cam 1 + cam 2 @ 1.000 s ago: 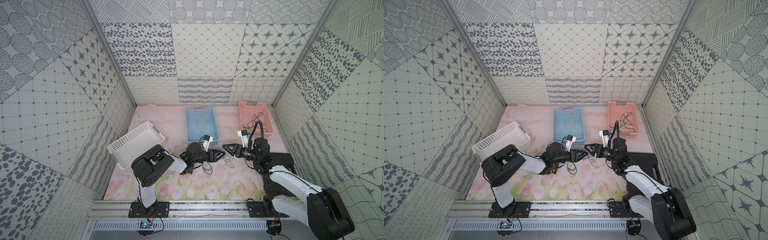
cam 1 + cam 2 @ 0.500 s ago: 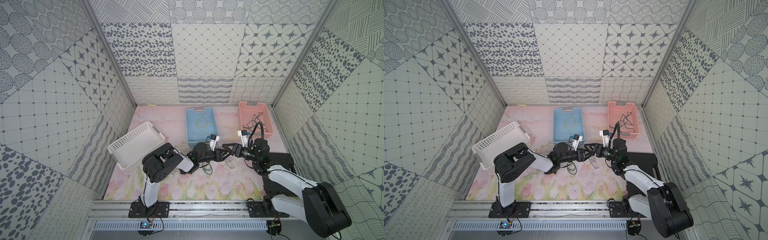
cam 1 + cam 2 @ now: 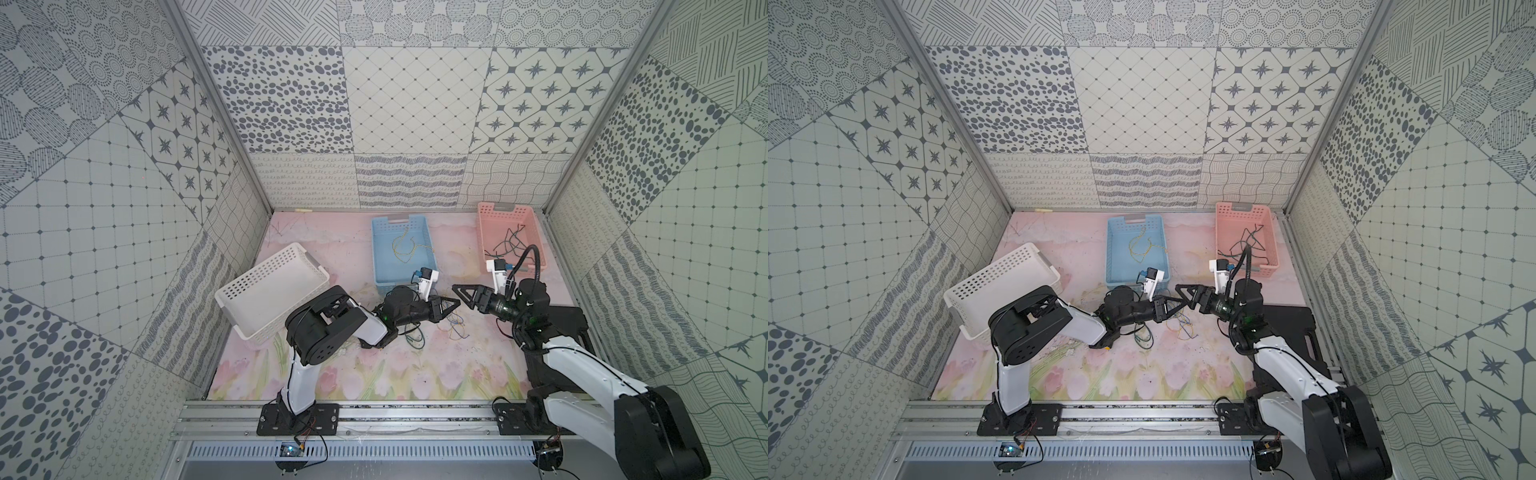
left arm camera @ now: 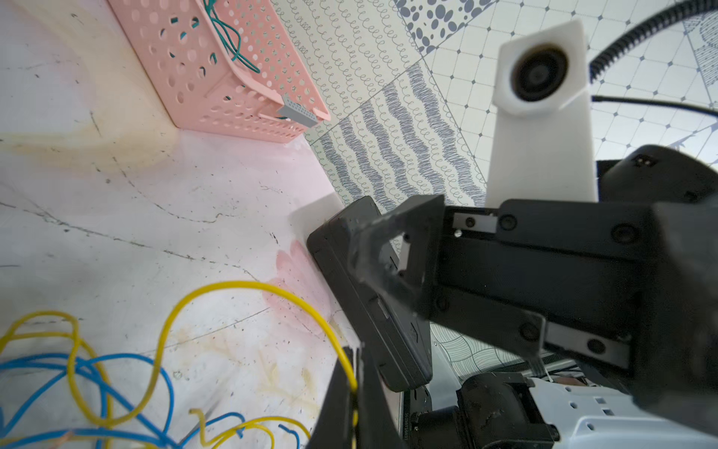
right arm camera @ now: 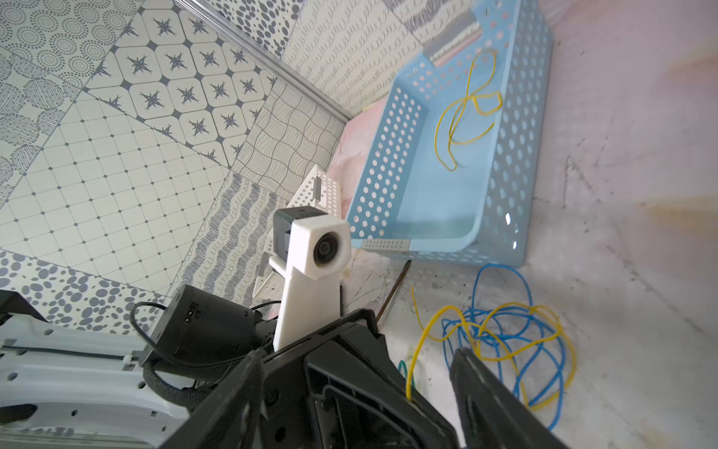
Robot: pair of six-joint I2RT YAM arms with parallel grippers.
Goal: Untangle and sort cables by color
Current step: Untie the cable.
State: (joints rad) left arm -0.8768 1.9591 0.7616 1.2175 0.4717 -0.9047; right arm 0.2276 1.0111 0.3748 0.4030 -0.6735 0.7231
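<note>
"Now the left pincer (image 3: 452, 306) is clamping shut on a yellow cable (image 4: 248, 285); a second ago it was gaping."

"And the right pincer (image 3: 463, 295)?"

"It is spreading wider, gripping nothing, its tip nearly touching the left's. I'd say a handover to the left is finishing."

"Where is the rest lying?"

"The blue-and-yellow tangle (image 5: 505, 342) is sitting on the surface (image 3: 340, 249) just beside both pincers, and that cable is running into it."

"Room?"

"The blue basket (image 3: 376, 249) is crowding them from behind; bare surface is lying open toward the front rail (image 3: 415, 411)."
</note>
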